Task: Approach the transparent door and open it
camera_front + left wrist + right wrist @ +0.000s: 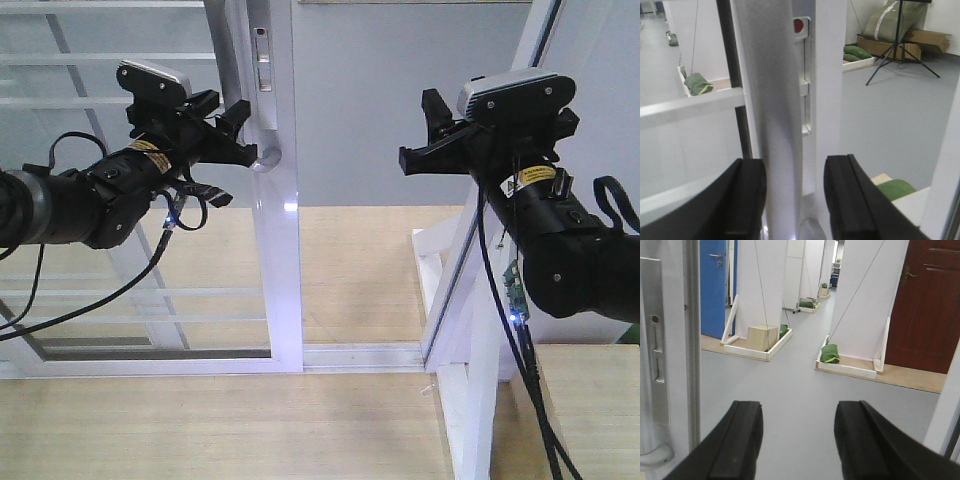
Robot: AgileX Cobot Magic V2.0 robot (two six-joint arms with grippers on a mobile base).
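Left gripper [246, 131] spread wide, straddling grey handle [268, 158] on transparent door [282, 260]. Right gripper [417, 128] spread, empty, 3 o'clock from handle, well apart.

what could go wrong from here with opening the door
The left gripper straddles the curved handle with its jaws seemingly open, so a sideways pull may slip off. Its loose cable hangs against the transparent door and might snag. The right gripper, open, sits close to the white frame post and could bump it.
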